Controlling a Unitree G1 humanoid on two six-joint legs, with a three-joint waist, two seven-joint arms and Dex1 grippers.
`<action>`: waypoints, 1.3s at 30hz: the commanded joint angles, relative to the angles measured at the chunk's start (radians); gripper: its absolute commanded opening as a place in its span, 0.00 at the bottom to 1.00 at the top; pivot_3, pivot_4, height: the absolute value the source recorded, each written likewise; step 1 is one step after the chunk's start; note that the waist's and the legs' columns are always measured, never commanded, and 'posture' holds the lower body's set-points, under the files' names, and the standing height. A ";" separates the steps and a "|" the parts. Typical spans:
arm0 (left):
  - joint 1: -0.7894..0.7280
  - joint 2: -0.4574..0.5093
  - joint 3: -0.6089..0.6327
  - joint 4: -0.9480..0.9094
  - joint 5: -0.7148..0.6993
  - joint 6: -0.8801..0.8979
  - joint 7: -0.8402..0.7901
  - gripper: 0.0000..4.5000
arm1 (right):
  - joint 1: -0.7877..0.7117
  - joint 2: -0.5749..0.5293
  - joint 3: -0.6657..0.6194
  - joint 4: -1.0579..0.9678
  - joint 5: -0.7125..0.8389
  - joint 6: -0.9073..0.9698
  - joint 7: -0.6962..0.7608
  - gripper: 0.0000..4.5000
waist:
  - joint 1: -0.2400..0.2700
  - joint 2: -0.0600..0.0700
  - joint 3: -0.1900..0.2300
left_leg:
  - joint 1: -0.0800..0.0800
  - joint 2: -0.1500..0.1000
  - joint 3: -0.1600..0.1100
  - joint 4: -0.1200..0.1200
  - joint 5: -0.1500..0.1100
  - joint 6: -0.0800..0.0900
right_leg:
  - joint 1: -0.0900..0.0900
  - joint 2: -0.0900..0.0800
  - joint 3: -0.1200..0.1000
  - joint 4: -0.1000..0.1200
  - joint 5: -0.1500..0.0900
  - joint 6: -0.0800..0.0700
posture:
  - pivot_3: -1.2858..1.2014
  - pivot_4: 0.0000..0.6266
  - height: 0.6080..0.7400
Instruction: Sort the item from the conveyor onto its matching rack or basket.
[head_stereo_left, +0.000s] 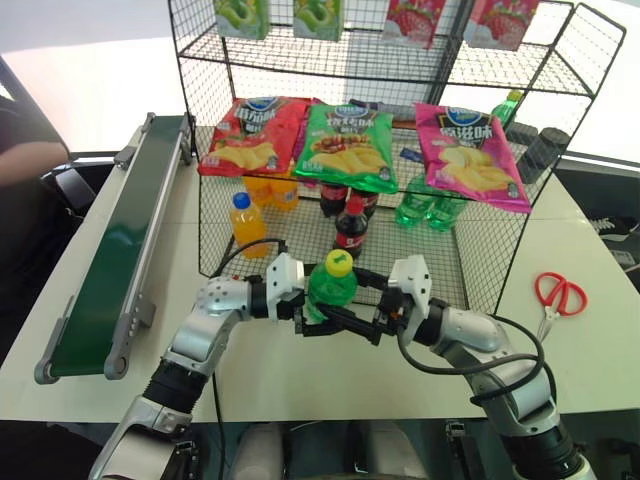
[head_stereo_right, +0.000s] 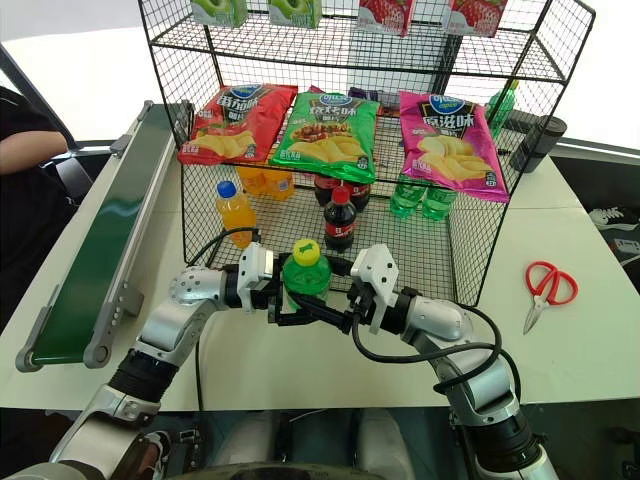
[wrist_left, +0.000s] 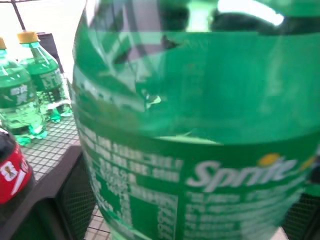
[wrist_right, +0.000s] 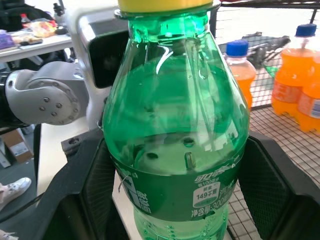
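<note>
The right gripper (head_stereo_left: 372, 322) is clamped on the green bottle (head_stereo_left: 331, 286); in its wrist view the black fingers (wrist_right: 272, 175) press the label band from both sides, with the yellow cap at twelve o'clock and the bottle upright. The left gripper (head_stereo_left: 303, 318) meets it from nine o'clock, and its fingers look spread around the same bottle rather than squeezing it, though from the head views I can't say whether they touch the plastic. This looks like a hand-over from left to right, in the air above the table (head_stereo_left: 590, 350), just in front of the rack's open lower edge.

To finish it well, I'd judge the left should draw straight back toward nine o'clock without brushing the label, so the bottle doesn't tip in the right's hold. The right grips low on a smooth, rounded body, so it wants a slow, level carry.

Beyond, toward twelve o'clock, the bottom tier (head_stereo_left: 470, 262) of the black wire rack holds orange bottles (head_stereo_left: 247, 222), cola bottles (head_stereo_left: 350, 226) and, at about one o'clock, green bottles (head_stereo_left: 428, 207) of the same kind; that cluster is the likely destination. Chip bags (head_stereo_left: 349, 146) lie on the slanted shelf above. The conveyor (head_stereo_left: 118, 244) runs along the far left.
</note>
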 joint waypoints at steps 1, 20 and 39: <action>0.037 0.030 0.025 -0.038 0.003 -0.012 0.008 0.99 | -0.021 0.010 -0.073 -0.009 -0.003 -0.055 -0.033 0.65 | -0.001 0.000 0.000 | 0.000 0.000 0.000 0.000 0.000 0.000 | 0.000 0.000 0.000 0.000 0.000 0.000 | 0.52 0.24 1.00; 0.227 0.066 0.140 -0.170 0.012 0.042 0.227 0.99 | -0.042 0.089 -0.342 0.406 -0.222 -0.292 -0.388 0.65 | -0.008 0.004 0.000 | 0.003 0.001 0.001 -0.001 0.000 0.000 | 0.001 0.000 0.002 0.002 0.000 0.000 | 0.52 0.24 1.00; 0.207 0.072 0.120 -0.196 -0.002 0.071 0.201 1.00 | -0.164 0.139 -0.384 0.614 -0.178 -0.331 -0.413 0.88 | -0.004 0.005 -0.001 | 0.003 0.002 0.001 -0.001 0.000 0.000 | 0.001 -0.001 0.003 0.003 0.000 0.000 | 0.52 0.24 1.00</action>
